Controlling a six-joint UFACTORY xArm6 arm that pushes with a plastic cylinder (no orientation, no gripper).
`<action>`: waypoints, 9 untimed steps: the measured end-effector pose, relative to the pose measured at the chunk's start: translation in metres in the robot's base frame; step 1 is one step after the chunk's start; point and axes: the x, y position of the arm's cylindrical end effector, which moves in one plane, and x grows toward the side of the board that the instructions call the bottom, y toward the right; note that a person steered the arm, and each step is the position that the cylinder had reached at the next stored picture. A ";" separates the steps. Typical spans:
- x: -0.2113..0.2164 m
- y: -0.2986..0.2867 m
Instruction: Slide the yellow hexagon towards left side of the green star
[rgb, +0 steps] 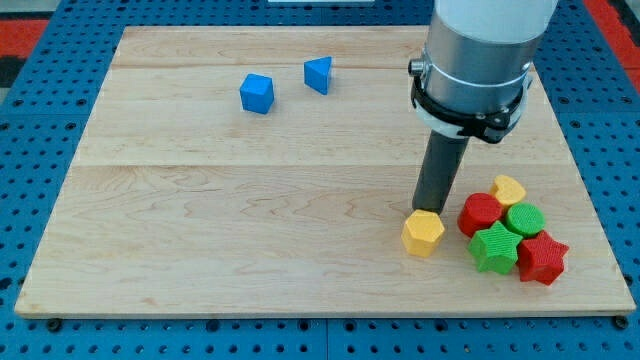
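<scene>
on the pale wooden surface (250, 220), my tip (428, 208) stands at the far edge of the yellow hexagon (423, 234), touching it or very nearly so; the hexagon lies just below my tip, towards the view's bottom. my arm ends in a straight dark rod under a grey cylinder with a black clamp ring, not in a pincer, so i cannot tell any released or clenched state.

to the view's right of my tip and a little lower sits the green star (494, 247), apart from the hexagon with a narrow strip of bare wood between them. the star is packed into a cluster: a red block (481, 213) touches it on the upper side, nearest my tip; a green rounded block (524, 219) lies just beyond that; a yellow heart-like block (509, 189) sits at the cluster's top; a red star (543, 258) is at its right end, farthest from my tip.

well away to the view's upper left of my tip are a blue cube (257, 93) and, just right of it, a blue triangle block (318, 74), apart from each other.

the surface is made of long planks with a light grain, its edges slightly rounded. it rests on a blue perforated table (30, 100). red flooring (20, 30) shows at the view's top corners.
</scene>
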 end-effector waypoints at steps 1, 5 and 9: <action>0.006 -0.003; 0.016 -0.027; 0.050 -0.048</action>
